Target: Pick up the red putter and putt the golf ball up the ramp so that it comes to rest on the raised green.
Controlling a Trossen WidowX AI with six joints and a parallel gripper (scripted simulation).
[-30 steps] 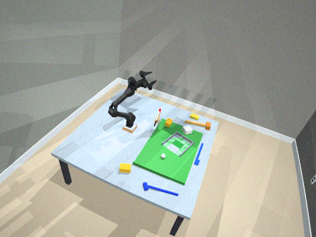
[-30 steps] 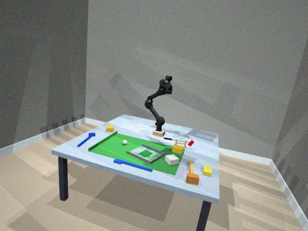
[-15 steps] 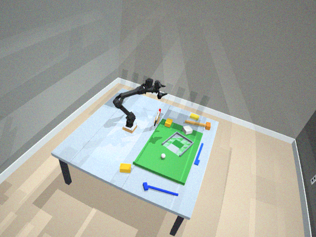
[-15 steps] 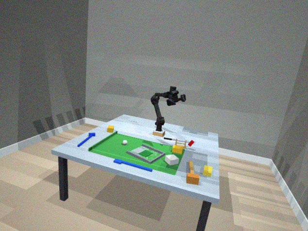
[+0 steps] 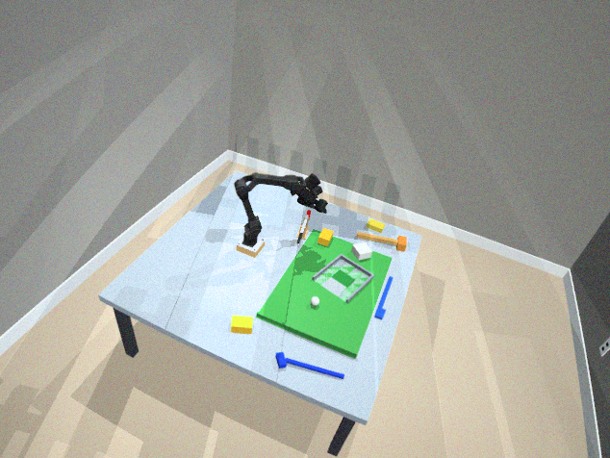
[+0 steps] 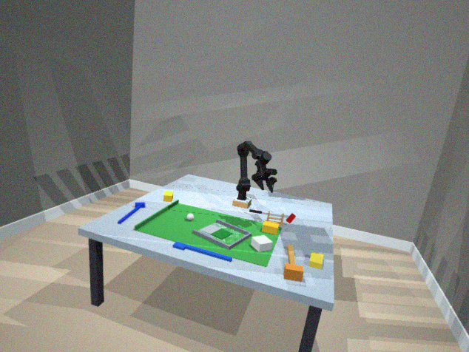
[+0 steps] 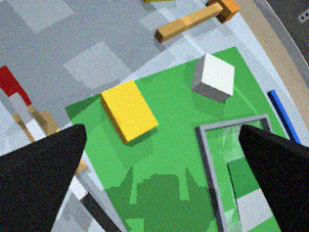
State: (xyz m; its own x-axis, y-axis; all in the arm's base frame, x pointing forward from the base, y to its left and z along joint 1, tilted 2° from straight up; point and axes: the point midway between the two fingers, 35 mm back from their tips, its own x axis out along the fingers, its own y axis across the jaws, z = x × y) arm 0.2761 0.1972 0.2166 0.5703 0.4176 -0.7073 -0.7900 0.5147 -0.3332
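top: high, far, looks down | exterior: opposite side, lower, far | wrist: close, downward | shared: flat green putting mat point(image 5: 315, 320)

Black jointed arm point(image 5: 248, 196), tan square base point(image 5: 249, 247)

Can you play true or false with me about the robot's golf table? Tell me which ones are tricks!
1. The gripper is open and holds nothing. True.
2. The golf ball already sits on the raised green. False: it lies on the flat green mat, outside the grey frame.
3. The red putter rests on a small wooden rack. True.
4. There are two blue sticks on the table. True: one lies at the near edge, one beside the mat.
5. The white block is off the mat, next to the robot's base. False: it sits on a corner of the mat.
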